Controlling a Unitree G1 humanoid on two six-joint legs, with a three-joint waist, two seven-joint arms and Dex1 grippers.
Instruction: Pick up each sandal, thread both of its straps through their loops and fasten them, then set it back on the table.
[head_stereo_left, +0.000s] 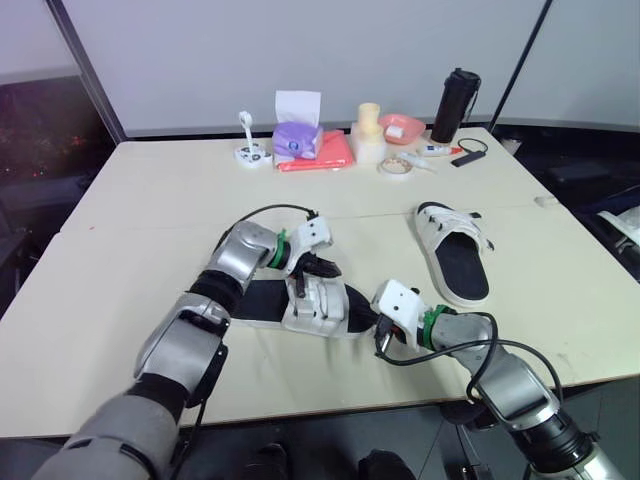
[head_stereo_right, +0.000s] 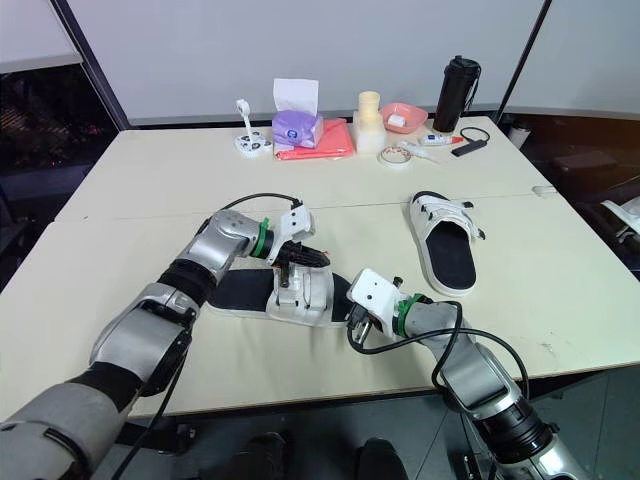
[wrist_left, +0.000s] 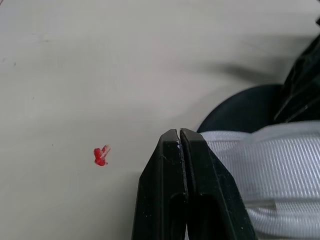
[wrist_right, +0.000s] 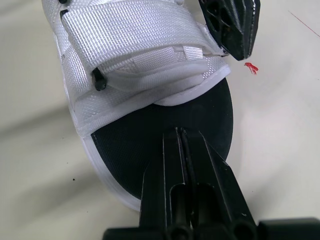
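White sandal (head_stereo_left: 315, 306): left pincer (wrist_left: 179, 133) closed beside strap, elbow bent inward; right pincer (wrist_right: 181, 131) closed over sandal's end.

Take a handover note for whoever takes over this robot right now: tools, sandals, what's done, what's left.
Left tool: shut, tip at the edge of the near sandal's strap.
Right tool: shut, over that sandal's black sole end.
The near sandal lies flat on the table between the arms. The far sandal lies to the right, with neither tool on it.
Done: cannot tell whether any strap is fastened.
Left: check and finish the near sandal's straps, then probably the far sandal.
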